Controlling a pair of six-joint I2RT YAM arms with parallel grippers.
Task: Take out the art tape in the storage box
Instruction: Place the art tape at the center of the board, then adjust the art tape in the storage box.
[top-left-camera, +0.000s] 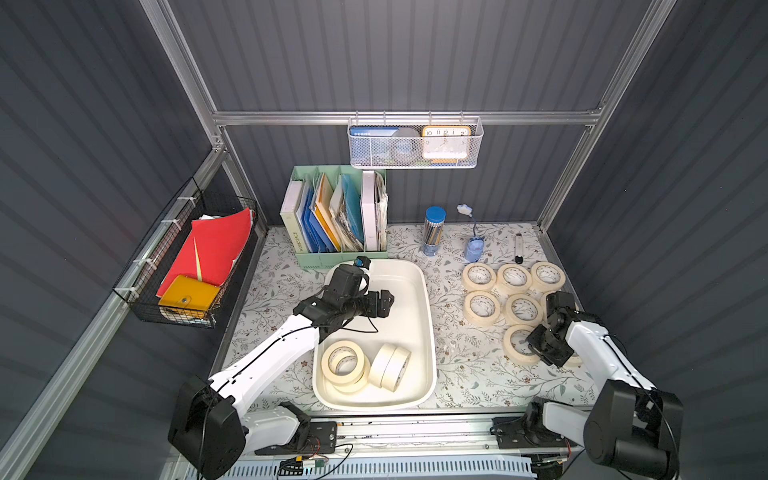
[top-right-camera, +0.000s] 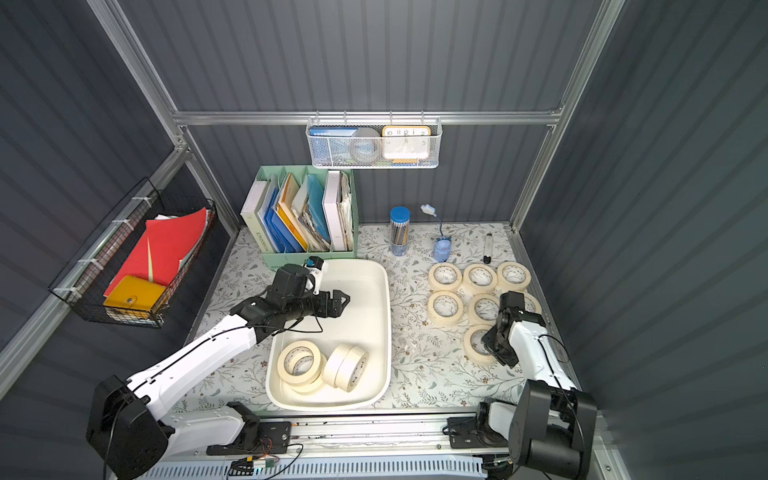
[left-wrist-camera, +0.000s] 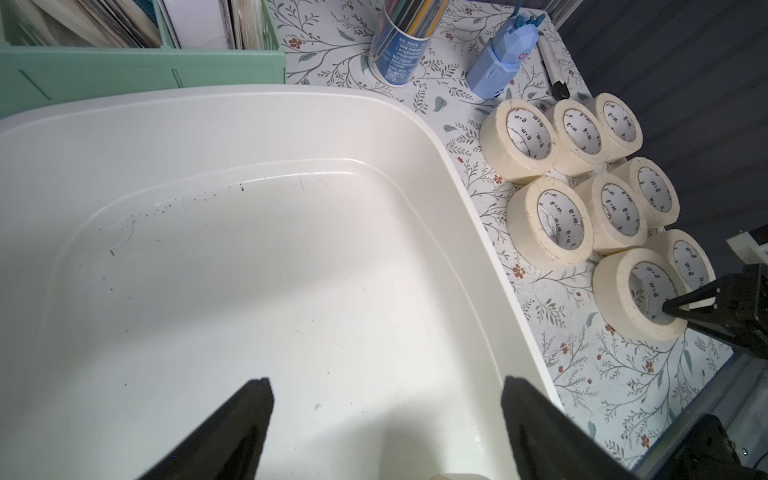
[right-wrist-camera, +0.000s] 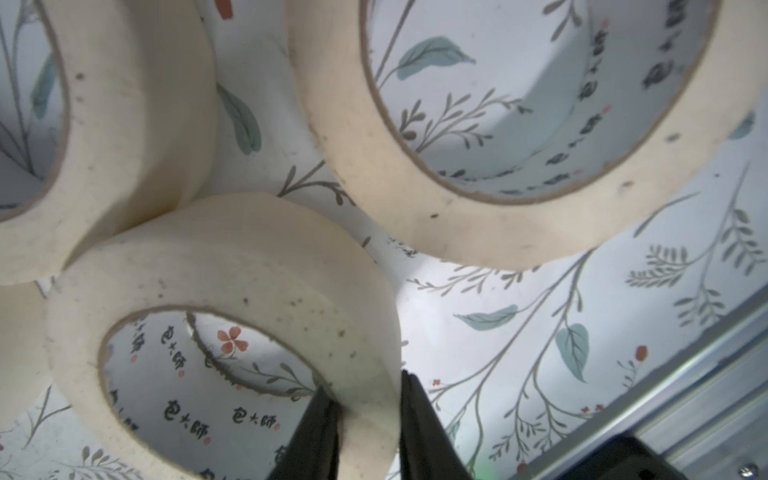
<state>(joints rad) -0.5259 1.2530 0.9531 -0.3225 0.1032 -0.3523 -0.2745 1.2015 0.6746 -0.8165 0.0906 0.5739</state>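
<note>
Art tape (top-left-camera: 345, 363) — cream rolls with printed white cores.
In the storage box (top-left-camera: 403, 320), near end: a flat stack by the left wall, with 2 rolls on edge (top-left-camera: 390, 366) leaning together beside it.
On the table (top-left-camera: 457, 365), along its right edge: 8 rolls lying flat (left-wrist-camera: 552, 224), packed close in rows of 3, 3 and 2.
Right gripper (right-wrist-camera: 365, 390) — clamped on the wall of the front-row roll (right-wrist-camera: 232, 266) nearer the box, 1 finger inside the core and 1 outside.
Left gripper (left-wrist-camera: 385, 384): jaws spread wide, holding nothing, above the box's far half.
Table's back edge: mint-green file holder (top-left-camera: 332, 257) just behind the box, then a blue-lidded pencil tube (top-left-camera: 434, 230), a small blue gadget (top-left-camera: 473, 249) and a marker (top-left-camera: 518, 248).
</note>
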